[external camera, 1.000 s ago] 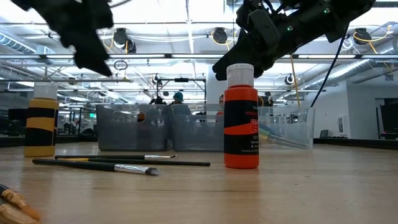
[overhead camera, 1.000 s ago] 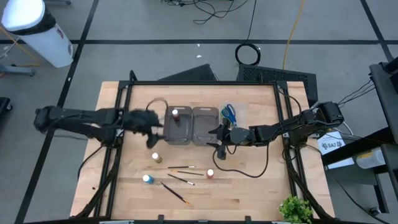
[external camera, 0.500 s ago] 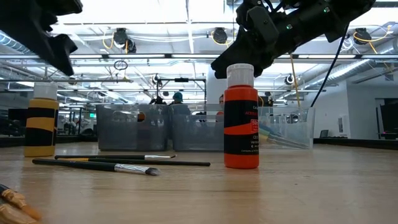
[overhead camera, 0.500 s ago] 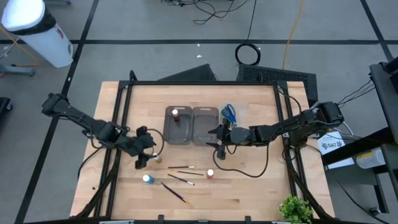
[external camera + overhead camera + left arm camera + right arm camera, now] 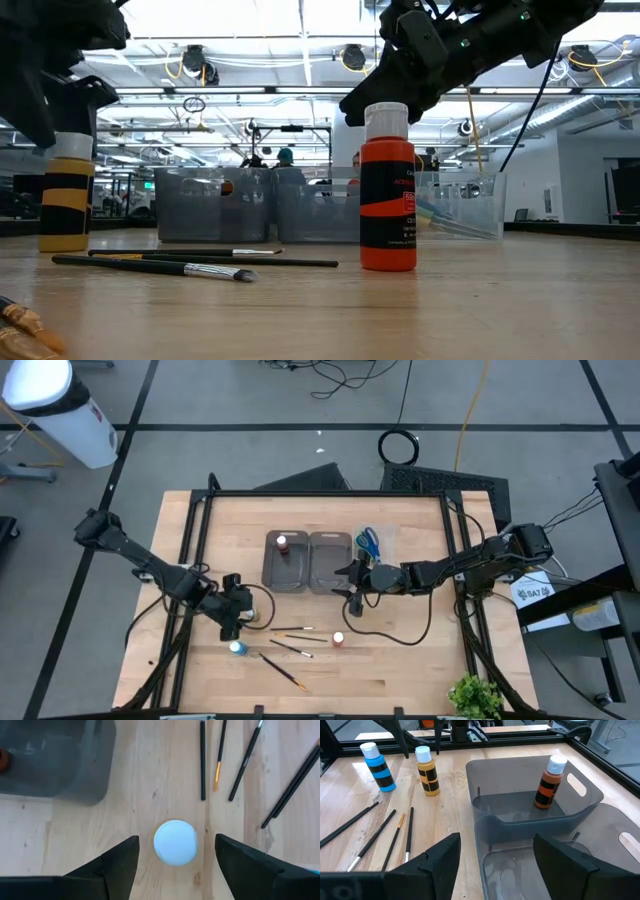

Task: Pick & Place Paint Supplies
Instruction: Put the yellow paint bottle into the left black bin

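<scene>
- High view: a pale wooden surface stands on a grey floor. Two grey trays sit side by side at its centre, a brown bottle upright in the left one. The blue-handled scissors lie at 3 o'clock of the trays.
- The left pincer hovers over the yellow-and-black bottle at 7 o'clock of the trays; the blue bottle stands at its 6 o'clock, the brushes and the orange bottle at its 3 o'clock.
- The right pincer waits over the right tray's edge.
- Low view: the orange bottle stands upright, brushes flat at its 9 o'clock.
- Left wrist view: fingers spread wide on either side of the bottle's white cap, holding nothing.
- Right wrist view: fingers wide apart, empty, above the trays.
</scene>
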Tool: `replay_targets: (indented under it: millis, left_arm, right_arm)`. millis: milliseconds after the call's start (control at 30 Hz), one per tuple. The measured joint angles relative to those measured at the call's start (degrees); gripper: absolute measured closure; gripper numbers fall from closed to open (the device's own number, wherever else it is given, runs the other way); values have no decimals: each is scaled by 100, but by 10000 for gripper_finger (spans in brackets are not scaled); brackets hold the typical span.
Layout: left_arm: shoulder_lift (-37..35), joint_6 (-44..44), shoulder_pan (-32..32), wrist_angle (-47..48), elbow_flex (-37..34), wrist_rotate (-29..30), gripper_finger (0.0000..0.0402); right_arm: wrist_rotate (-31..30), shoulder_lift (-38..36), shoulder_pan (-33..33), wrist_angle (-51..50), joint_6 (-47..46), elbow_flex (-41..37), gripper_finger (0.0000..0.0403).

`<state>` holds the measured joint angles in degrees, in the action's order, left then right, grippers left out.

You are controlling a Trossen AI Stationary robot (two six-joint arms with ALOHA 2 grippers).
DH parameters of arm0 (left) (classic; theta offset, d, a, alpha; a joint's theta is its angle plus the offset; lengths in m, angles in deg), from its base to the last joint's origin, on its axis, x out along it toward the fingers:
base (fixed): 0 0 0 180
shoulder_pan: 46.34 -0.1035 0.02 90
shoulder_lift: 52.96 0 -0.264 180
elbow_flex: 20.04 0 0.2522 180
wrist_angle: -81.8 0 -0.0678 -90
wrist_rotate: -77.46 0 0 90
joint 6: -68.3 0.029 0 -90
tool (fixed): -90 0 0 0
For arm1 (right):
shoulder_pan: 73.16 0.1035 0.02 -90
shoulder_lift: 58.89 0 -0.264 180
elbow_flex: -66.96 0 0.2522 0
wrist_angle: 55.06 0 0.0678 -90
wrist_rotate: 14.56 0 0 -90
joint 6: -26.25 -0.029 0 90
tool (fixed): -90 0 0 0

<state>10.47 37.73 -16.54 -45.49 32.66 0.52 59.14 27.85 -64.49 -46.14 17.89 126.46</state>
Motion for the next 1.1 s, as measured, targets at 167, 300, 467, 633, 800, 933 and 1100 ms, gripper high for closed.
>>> replay_targets:
  millis: [167,300,467,633,800,933,1100]
  left_arm:
    - [140,7,-2,-12,0,4,156]
    - [145,12,-2,-25,0,6,179]
    - [145,27,-2,-205,0,7,213]
    - [145,29,-2,-265,0,6,239]
    - [145,29,-2,-245,0,4,256]
    - [145,35,-2,-233,0,46,263]
    - [147,-20,-7,-248,0,240,270]
  right_arm:
    - [-2,-1,0,19,-42,0,165]
    - [-3,0,0,22,-59,0,165]
    - [-4,0,0,22,-59,0,165]
    - [-4,0,0,22,-59,0,165]
    - [-3,-1,0,22,-59,0,165]
    - [-4,0,0,22,-59,0,165]
    - [-4,0,0,22,-59,0,165]
